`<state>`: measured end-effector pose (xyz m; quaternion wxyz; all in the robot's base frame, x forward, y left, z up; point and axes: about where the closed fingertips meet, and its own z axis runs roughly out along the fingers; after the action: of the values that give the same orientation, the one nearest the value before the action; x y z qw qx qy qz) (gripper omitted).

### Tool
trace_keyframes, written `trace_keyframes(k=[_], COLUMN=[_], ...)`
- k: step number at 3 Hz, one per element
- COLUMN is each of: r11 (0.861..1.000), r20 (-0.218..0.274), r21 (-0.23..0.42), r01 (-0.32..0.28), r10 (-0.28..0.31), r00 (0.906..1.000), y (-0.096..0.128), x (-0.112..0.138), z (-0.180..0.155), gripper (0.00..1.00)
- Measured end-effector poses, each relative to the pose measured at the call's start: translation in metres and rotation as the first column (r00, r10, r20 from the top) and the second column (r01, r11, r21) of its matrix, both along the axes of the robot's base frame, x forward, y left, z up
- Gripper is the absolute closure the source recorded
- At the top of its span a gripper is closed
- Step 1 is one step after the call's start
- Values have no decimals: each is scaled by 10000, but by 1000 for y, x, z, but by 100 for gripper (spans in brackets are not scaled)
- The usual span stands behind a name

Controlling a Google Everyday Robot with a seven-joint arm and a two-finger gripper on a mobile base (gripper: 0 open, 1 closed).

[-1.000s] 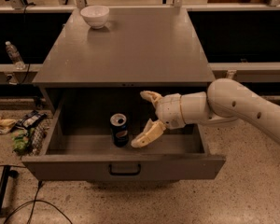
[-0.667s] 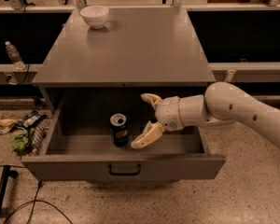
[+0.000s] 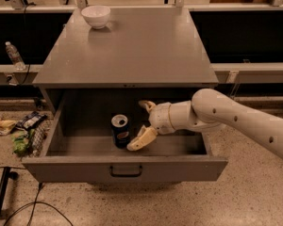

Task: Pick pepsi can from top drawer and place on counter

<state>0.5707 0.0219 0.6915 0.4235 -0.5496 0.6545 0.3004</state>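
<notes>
The pepsi can point(image 3: 120, 131) stands upright inside the open top drawer point(image 3: 127, 167), left of the middle. My gripper point(image 3: 140, 125) reaches into the drawer from the right, just right of the can. It is open: one finger point(image 3: 147, 106) points up behind, the other point(image 3: 141, 139) lies low near the can's base. The can is not between the fingers. The counter point(image 3: 127, 48) lies above the drawer.
A white bowl point(image 3: 96, 16) sits on the counter's far left corner. A clear water bottle point(image 3: 13, 54) stands on a ledge at the left. Snack bags point(image 3: 19, 131) and cables point(image 3: 19, 206) lie on the floor at the left. My white arm point(image 3: 240, 126) spans the right side.
The gripper has shifted slightly left toward the can. The can has not moved.
</notes>
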Motion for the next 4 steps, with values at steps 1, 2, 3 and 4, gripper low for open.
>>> trace_keyframes(k=[1,2,3,4], r11=[9998,9992,9971,9941], r20=[248,374,604,598], r21=[204,400,632,848], r01=[-54,-72,-434,-675], r10=[49,57,396,625], r00=[9997,9993,9974,9963], y=[15,27,46,53], x=[17,21,27,26], z=[-7,-15,-18,-18], gripper=[3,24,48,69])
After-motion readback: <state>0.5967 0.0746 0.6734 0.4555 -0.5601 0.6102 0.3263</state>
